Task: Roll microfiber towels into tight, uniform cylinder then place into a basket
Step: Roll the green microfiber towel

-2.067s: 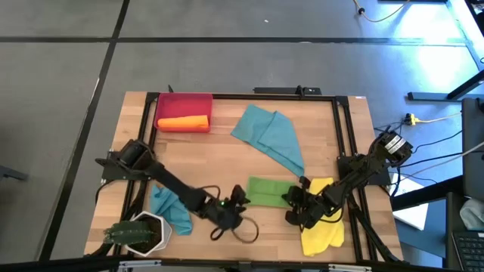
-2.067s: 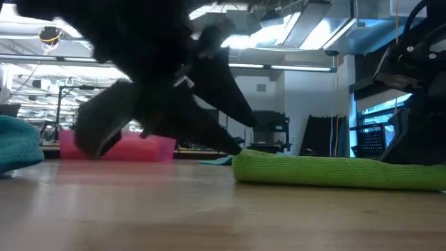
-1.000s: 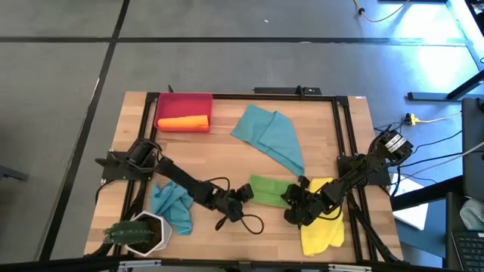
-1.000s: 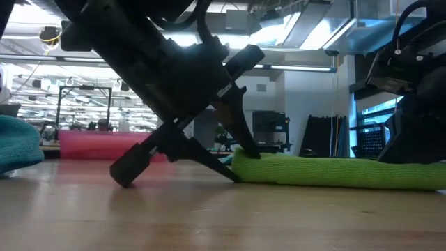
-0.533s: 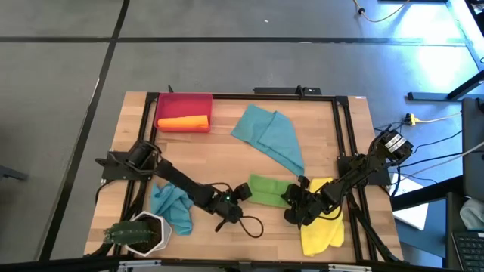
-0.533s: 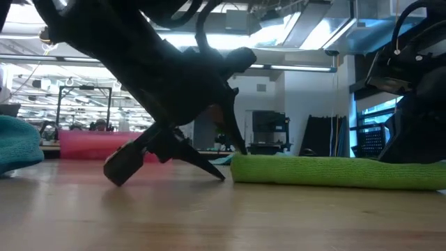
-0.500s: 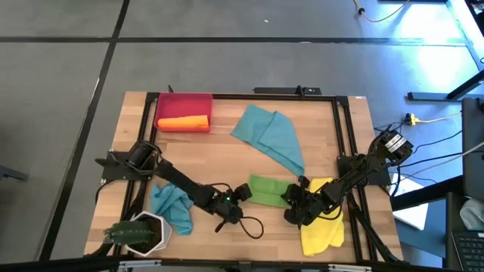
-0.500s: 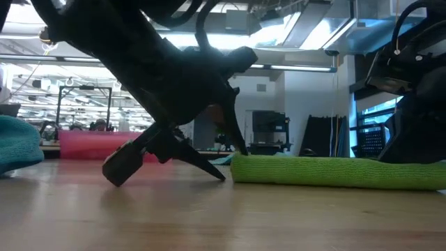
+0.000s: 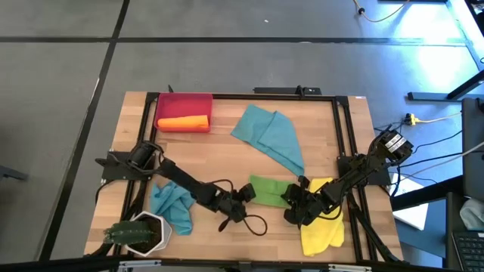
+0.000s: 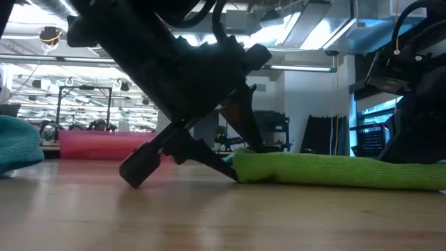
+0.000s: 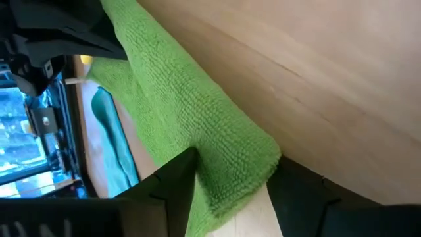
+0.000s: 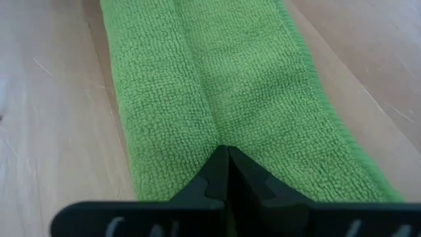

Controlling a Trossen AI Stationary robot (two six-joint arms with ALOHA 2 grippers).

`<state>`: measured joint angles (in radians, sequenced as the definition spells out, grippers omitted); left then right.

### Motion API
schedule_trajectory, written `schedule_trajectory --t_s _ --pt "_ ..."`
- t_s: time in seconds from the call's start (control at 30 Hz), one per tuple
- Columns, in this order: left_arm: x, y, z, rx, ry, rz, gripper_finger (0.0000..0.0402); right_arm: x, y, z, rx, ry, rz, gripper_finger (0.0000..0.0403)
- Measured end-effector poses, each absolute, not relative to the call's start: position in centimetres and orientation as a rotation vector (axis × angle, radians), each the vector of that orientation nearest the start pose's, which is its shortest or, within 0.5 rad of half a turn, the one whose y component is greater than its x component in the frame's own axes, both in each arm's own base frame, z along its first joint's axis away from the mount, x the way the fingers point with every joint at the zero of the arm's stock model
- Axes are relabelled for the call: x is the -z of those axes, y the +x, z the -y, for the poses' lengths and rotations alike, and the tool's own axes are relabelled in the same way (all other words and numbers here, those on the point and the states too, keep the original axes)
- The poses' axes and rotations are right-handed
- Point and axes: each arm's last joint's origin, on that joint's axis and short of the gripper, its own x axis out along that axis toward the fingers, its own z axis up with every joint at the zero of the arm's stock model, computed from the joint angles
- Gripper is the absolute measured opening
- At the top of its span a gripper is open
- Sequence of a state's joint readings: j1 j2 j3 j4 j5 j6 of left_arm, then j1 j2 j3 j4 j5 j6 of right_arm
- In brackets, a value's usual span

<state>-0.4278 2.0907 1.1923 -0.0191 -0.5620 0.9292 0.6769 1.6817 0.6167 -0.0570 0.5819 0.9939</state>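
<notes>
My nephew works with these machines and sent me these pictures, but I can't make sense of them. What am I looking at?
Two robot arms work at a wooden table. One picture looks down from above, one looks level across the tabletop, and two come from cameras on the arms' wrists. The left pincer straddles one end of a folded green towel; the right pincer is shut, pinching the other end. An orange towel lies rolled in the red basket. Two blue towels, a yellow towel and a potted plant lie around.

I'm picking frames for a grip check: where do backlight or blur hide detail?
Low view: bright ceiling lights leave the left gripper a dark silhouette against the folded green microfiber towel. Right wrist view: the near fingers are soft, the towel pile sharp. High view: evenly lit.
</notes>
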Motion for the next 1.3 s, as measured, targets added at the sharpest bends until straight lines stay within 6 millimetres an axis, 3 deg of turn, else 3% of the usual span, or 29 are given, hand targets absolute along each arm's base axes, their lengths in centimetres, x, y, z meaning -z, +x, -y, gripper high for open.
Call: schedule_trajectory --t_s 0.2,0.47,0.67,0.9,1.1,1.3 --pt "-10.6 37.8 15.4 0.269 1.260 -0.823 0.0133 -9.8 21.3 -15.1 0.347 0.255 -0.826 0.0011" --pt "-10.5 37.9 15.7 0.321 1.077 -0.798 0.0010 -11.1 21.1 -15.0 0.285 0.161 -0.823 0.0011" --pt "-10.5 37.9 15.8 0.291 0.909 -0.806 0.0002 -13.6 21.4 -15.5 0.212 0.092 -0.756 0.0033" --pt "-10.5 37.9 16.0 0.350 0.692 -0.804 0.0001 -15.2 20.8 -17.9 0.063 -0.050 -0.709 0.0112" --pt "-10.5 38.3 15.3 0.454 0.494 -0.813 0.0000 -13.8 19.8 -19.7 -0.006 -0.126 -0.725 0.0185" --pt "-10.5 38.3 15.4 0.499 0.446 -0.801 0.0000 -11.0 19.7 -21.2 -0.049 -0.222 -0.736 0.0217"
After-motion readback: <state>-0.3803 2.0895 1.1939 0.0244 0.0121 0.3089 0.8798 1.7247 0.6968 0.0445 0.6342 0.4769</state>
